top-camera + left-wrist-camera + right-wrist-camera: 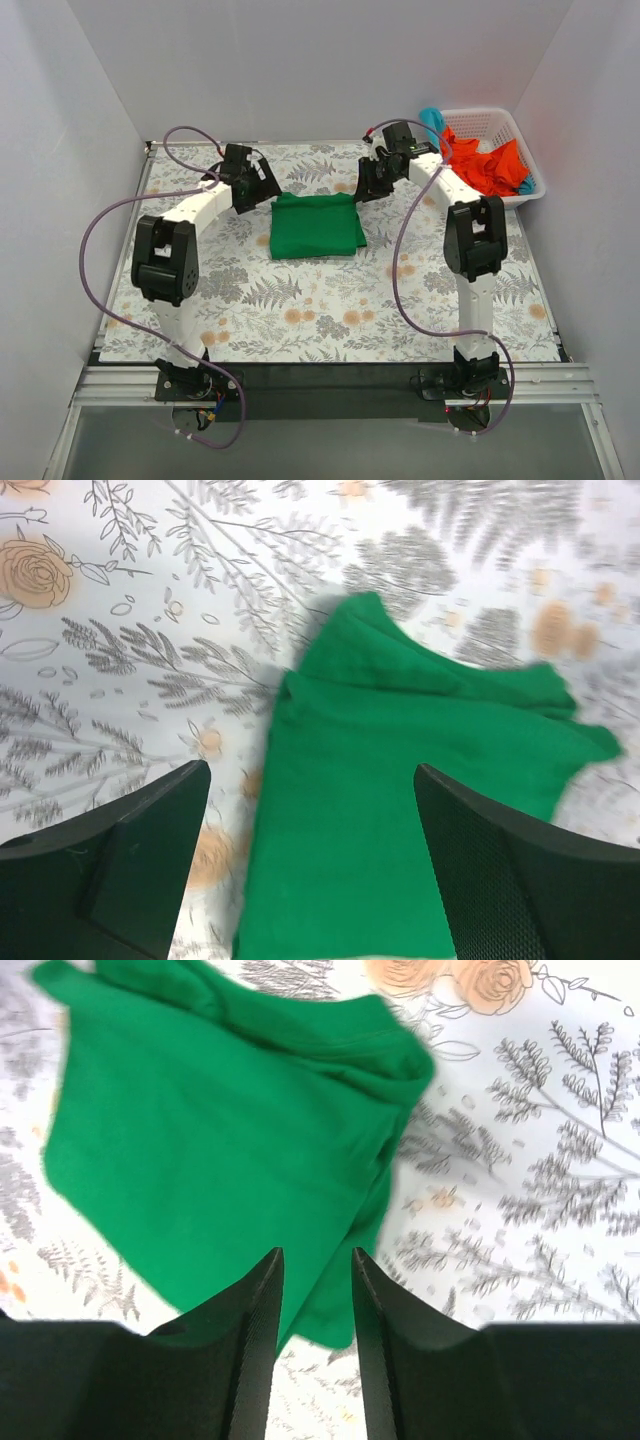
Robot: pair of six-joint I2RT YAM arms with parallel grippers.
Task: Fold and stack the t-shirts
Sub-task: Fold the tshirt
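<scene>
This looks like a robot test cell in a lab. Plain white walls (320, 60) stand close behind the left gripper (262, 185) and the right gripper (368, 185) and box them in on both sides. Two white-and-black arms (165, 260) are bolted to a bare metal rail (330, 385) well back from the grippers, trailing loose purple cables (105, 215). A flowered cloth (300, 310) lies beneath the grippers, and a white plastic basket (500, 122) sits near the right gripper, on its outer side.
</scene>
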